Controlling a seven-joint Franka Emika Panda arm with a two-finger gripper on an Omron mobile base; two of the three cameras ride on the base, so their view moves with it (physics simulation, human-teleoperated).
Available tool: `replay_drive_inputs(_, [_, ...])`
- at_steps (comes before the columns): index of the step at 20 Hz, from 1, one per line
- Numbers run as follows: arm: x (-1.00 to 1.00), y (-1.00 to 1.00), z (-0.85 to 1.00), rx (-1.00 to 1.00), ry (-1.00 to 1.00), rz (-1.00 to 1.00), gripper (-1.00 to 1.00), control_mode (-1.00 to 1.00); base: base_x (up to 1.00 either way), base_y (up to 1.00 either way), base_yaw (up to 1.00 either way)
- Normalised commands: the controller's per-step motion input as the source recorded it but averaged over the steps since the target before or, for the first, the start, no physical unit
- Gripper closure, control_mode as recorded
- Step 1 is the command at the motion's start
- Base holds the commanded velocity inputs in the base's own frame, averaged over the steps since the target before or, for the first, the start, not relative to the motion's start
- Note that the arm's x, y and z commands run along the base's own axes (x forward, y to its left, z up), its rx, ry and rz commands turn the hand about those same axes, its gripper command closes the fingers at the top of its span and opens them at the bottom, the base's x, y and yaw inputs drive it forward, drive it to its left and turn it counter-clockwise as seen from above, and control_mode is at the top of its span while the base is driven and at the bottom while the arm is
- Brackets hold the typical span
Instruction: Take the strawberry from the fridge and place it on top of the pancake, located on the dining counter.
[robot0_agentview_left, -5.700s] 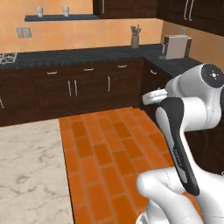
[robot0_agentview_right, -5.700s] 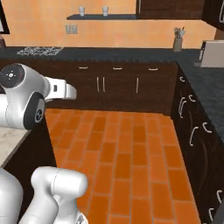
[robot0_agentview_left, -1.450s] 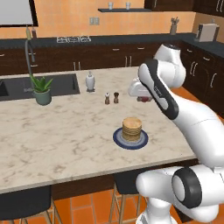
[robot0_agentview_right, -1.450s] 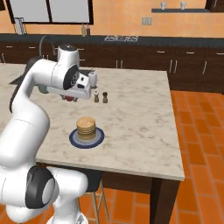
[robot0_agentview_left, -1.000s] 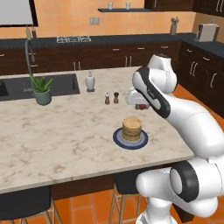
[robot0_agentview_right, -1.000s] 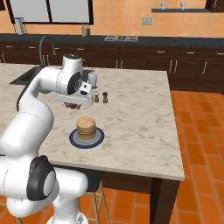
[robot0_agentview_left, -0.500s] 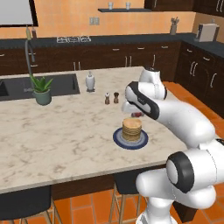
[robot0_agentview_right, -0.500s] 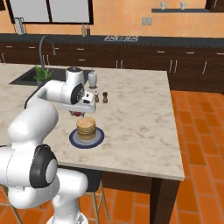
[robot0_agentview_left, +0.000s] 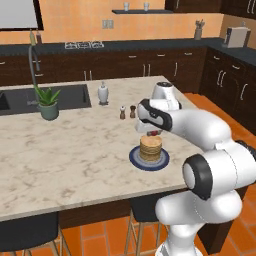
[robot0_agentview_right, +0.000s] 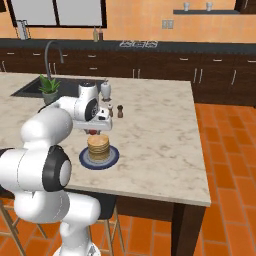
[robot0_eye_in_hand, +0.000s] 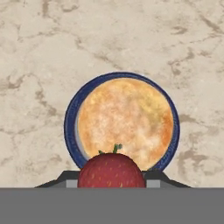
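My gripper (robot0_agentview_left: 154, 132) hangs just above the pancake (robot0_agentview_left: 150, 146), shut on the strawberry (robot0_eye_in_hand: 111, 171). In the hand view the red berry with its green stalk sits between the dark fingertips (robot0_eye_in_hand: 65, 178) and overlaps the near edge of the round tan pancake (robot0_eye_in_hand: 124, 118). The stack rests on a dark blue plate (robot0_eye_in_hand: 70, 118) on the beige marble dining counter (robot0_agentview_left: 75, 155). From the right base view the hand (robot0_agentview_right: 95, 131) hovers just behind the top of the stack (robot0_agentview_right: 98, 145), with a bit of red showing under it. The fridge is out of view.
Salt and pepper shakers (robot0_agentview_left: 127, 111) and a white bottle (robot0_agentview_left: 103, 93) stand just beyond the plate. A potted plant (robot0_agentview_left: 48, 102) sits by the sink (robot0_agentview_left: 65, 95) at the far left. Stools (robot0_agentview_left: 30, 235) stand under the counter's near edge. Dark cabinets line the back wall.
The hand with the strawberry has dropped a little, to just over the pancake stack. Much earlier, the base faced dark cabinets and has since driven to the island.
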Motion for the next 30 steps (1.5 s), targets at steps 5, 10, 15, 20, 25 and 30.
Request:
replay_drive_inputs(5, [0.05, 0.00, -0.20, -0.04, -0.02, 0.00, 1.00, -1.00, 0.00, 0.00, 0.00])
replay_drive_inputs(10, [0.02, 0.00, -0.25, -0.02, -0.01, 0.00, 1.00, -1.00, 0.00, 0.00, 0.00])
replay_drive_inputs(15, [0.14, 0.00, -0.17, -0.01, -0.05, 0.00, 1.00, -1.00, 0.00, 0.00, 0.00])
replay_drive_inputs(20, [0.23, -0.01, -0.15, 0.00, -0.03, 0.00, 1.00, -1.00, 0.00, 0.00, 0.00])
replay_drive_inputs(25, [0.14, 0.00, -0.22, 0.00, 0.00, 0.00, 1.00, -1.00, 0.00, 0.00, 0.00])
replay_drive_inputs(30, [-0.03, 0.00, -0.24, 0.00, -0.01, 0.01, -1.00, -1.00, 0.00, 0.00, 0.00])
